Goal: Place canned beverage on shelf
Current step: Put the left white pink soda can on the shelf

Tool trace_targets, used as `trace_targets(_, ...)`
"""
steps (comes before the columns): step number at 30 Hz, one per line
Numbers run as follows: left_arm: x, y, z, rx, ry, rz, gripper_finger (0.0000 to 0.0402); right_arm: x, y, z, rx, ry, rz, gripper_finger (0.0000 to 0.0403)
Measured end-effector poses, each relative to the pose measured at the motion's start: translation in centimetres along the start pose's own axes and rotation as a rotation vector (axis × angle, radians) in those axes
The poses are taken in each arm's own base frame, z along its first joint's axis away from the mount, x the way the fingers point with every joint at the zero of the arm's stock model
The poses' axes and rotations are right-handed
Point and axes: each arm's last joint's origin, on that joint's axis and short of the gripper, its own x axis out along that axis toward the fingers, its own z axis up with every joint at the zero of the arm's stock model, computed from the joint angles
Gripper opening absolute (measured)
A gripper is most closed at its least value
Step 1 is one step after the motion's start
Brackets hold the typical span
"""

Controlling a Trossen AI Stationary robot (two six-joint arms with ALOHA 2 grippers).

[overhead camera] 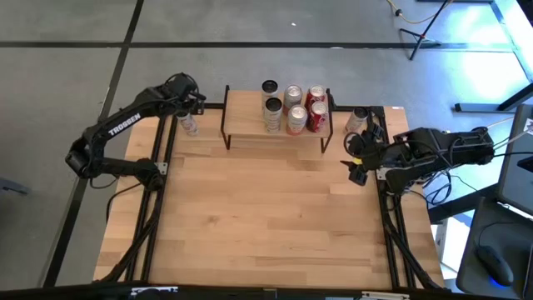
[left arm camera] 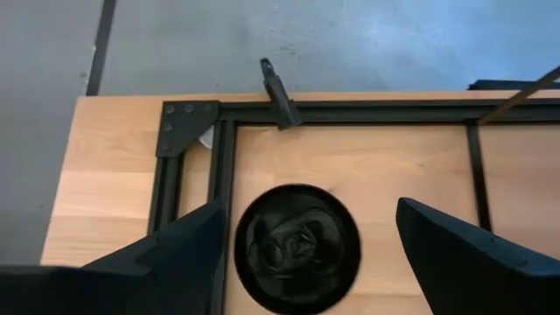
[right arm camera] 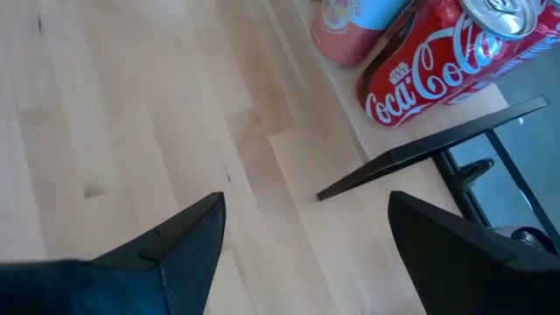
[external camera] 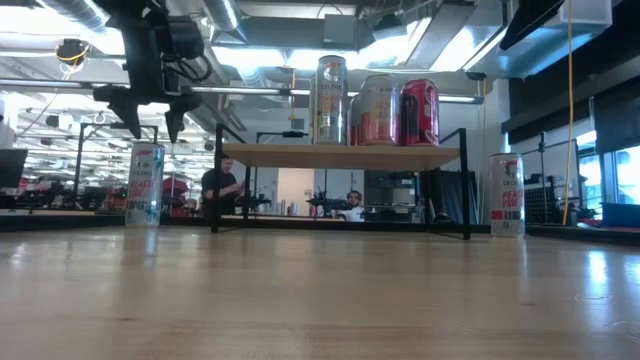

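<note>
The left hand (overhead camera: 188, 104) is held spread directly above a can (overhead camera: 190, 125) on the surface (overhead camera: 266, 217) beside the shelf (overhead camera: 250, 125); the right hand (overhead camera: 356, 162) is spread, empty.

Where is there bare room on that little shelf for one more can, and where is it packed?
The shelf is bare across its left third, from its left legs to the can cluster; the rest is packed. One can waits on the table under the open left pincer, another right of the shelf near the open right pincer.
</note>
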Motion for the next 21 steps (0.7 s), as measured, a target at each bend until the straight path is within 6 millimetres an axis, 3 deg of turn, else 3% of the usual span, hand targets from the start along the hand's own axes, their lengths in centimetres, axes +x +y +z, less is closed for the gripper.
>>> trace_targets(16,2.9,-0.4,-3.2,0.051,0.042,0.023,0.0321,0.0,0.0,0.0,-0.027,0.002,0.004,0.0305)
trace_targets(21,3.5,-0.4,-3.9,0.063,0.049,0.023,0.0295,0.0,0.0,0.0,-0.028,0.002,0.004,0.0305)
